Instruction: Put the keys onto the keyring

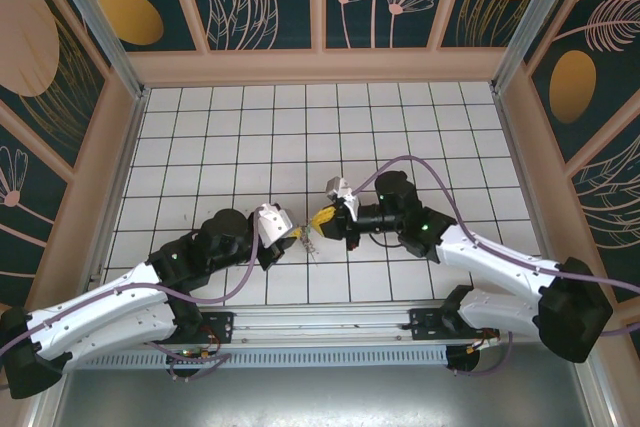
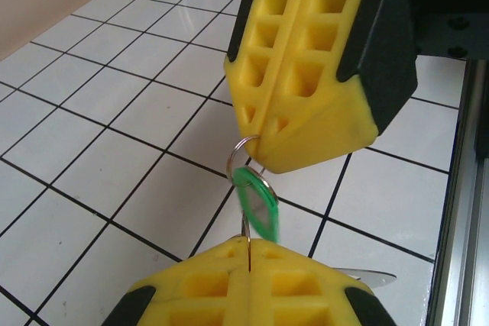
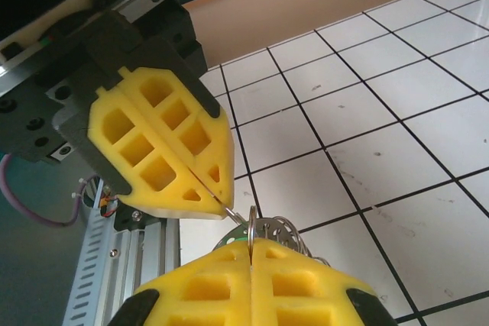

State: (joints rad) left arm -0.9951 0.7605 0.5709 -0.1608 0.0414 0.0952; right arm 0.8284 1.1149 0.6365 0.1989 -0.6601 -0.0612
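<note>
I have both claws clenched tip to tip, lifted off the worktop [image 2: 92, 112]. In the left wrist view, the left claw [image 2: 249, 253] at the bottom of the frame nips a thin metal wire, and the green tag hangs from the ring above. The right claw [image 2: 260, 139] comes down from the top of the frame and pinches the keyring [image 3: 275, 228] at its very tip. I judge this hold is meant to keep ring and wire steady against each other for threading. I cannot tell whether the wire is fully on.

In the top view the pair sits low and centre, near the front rail [image 1: 330, 332]. Open tiles lie toward the upper frame, and the side walls are well apart.
</note>
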